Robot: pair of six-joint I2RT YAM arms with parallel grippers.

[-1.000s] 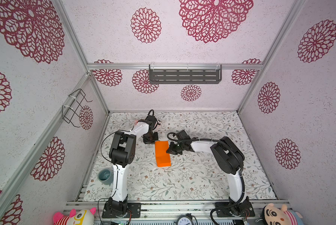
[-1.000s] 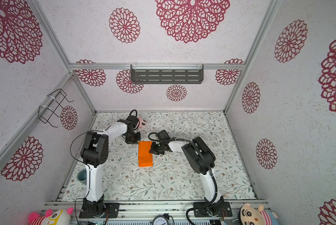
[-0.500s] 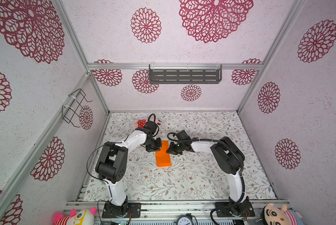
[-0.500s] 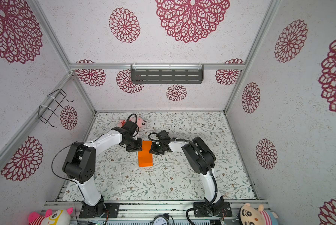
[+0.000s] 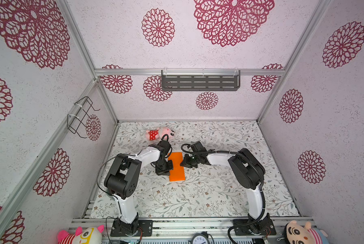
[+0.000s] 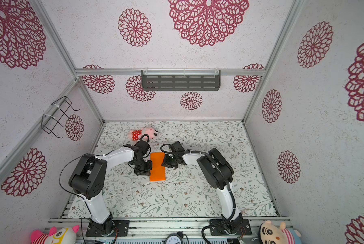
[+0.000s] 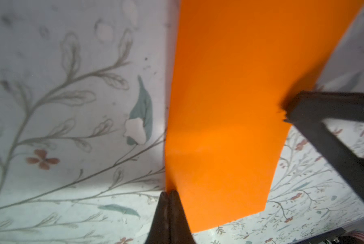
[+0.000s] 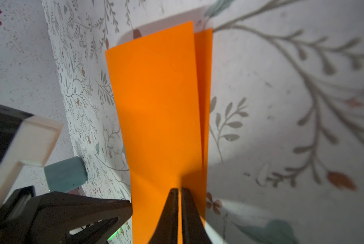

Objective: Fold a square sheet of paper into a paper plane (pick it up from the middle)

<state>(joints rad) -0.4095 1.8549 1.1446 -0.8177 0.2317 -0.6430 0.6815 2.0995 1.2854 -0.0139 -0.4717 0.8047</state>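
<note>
The square sheet of paper (image 5: pixel 176 166) (image 6: pixel 157 166) lies on the floral table, folded in half into a long orange rectangle. No paper plane is in view. My left gripper (image 5: pixel 169 165) (image 6: pixel 149 165) is shut, its tips (image 7: pixel 168 193) touching the paper (image 7: pixel 229 105) at its left long edge. My right gripper (image 5: pixel 184 162) (image 6: pixel 163 162) is shut and rests on top of the paper (image 8: pixel 160 105) near the right long edge, where two layers show slightly offset; its tips (image 8: pixel 179 190) hold nothing.
A pink plush toy (image 5: pixel 160 133) (image 6: pixel 144 133) lies behind the left arm near the back wall. A teal cup (image 8: pixel 66 174) shows in the right wrist view. A grey shelf (image 5: pixel 200 81) and a wire basket (image 5: pixel 81 116) hang on the walls.
The left arm has swung outward and its gripper has slid along the paper's left edge from the far end toward the front. The right gripper and the paper have stayed put.
</note>
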